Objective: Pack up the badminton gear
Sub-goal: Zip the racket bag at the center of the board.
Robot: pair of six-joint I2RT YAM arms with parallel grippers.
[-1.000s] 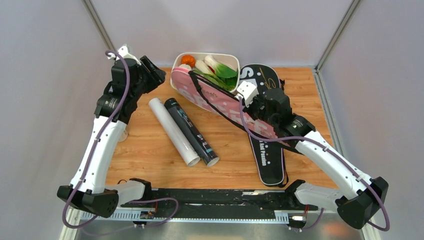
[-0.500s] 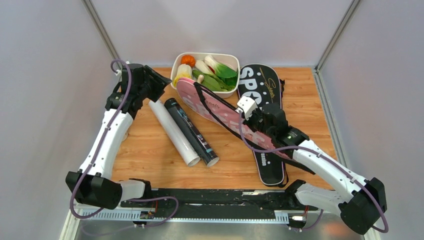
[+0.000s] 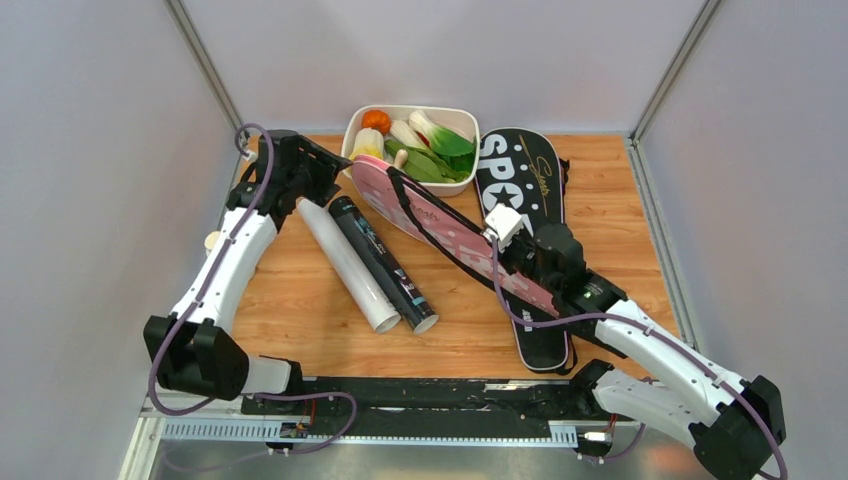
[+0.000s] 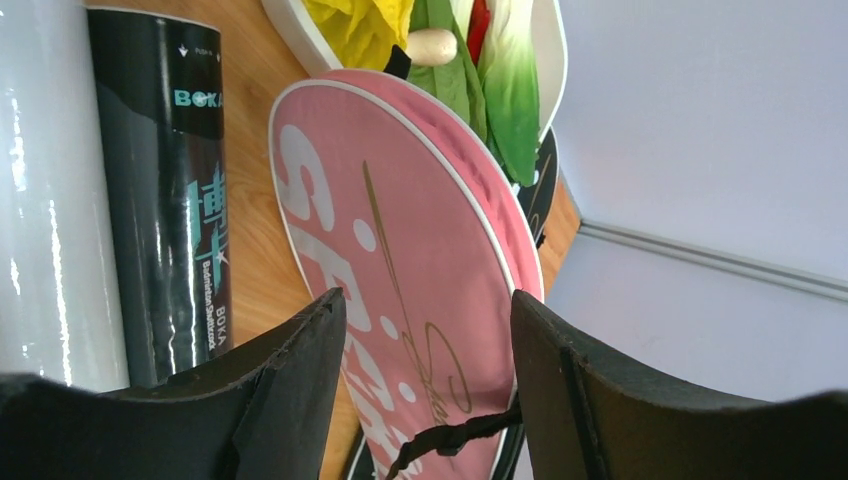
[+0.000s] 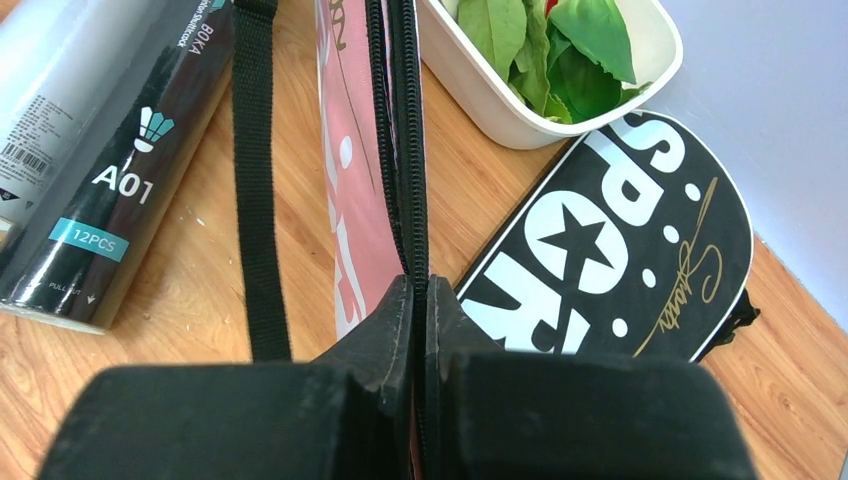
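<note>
The pink "SPORT" racquet cover [image 3: 440,225] stands tilted on edge across the table middle, its black strap hanging loose. My right gripper [image 3: 520,262] is shut on its zipped edge [image 5: 408,200]. The black "SPORT" cover [image 3: 525,190] lies flat behind it and also shows in the right wrist view [image 5: 620,240]. A white tube [image 3: 348,262] and a black tube [image 3: 385,264] lie side by side on the left. My left gripper [image 3: 325,172] is open and empty beside the pink cover's head [image 4: 400,240]. No racquets or shuttlecocks show.
A white tray [image 3: 455,115] of toy vegetables stands at the back, touching the pink cover's head. Grey walls close in the table on three sides. Bare wood lies at the front left [image 3: 300,320] and the back right corner [image 3: 610,170].
My right gripper has lowered the pink cover a little toward the front, its head still at the tray's edge. My left gripper has swung right and down toward the cover's head.
</note>
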